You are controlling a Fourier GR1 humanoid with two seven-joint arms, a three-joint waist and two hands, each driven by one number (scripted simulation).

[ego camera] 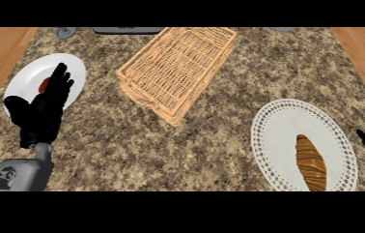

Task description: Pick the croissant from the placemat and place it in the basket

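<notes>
A golden-brown croissant [311,163] lies lengthwise on a white lacy round placemat [285,125] at the lower right of the counter. A light wicker basket [178,67] sits tilted near the top middle. My left hand [44,106] rests open at the left, fingers pointing up, over a white plate [32,75]. At the right edge only a small black tip of my right hand [361,137] shows, just beside the placemat; the hand's shape cannot be made out.
The white plate at the left carries a reddish-brown item [45,84], mostly hidden behind my left hand. A grey object [128,30] and a small round grey piece [65,32] lie along the far counter edge. Wooden strips border both sides.
</notes>
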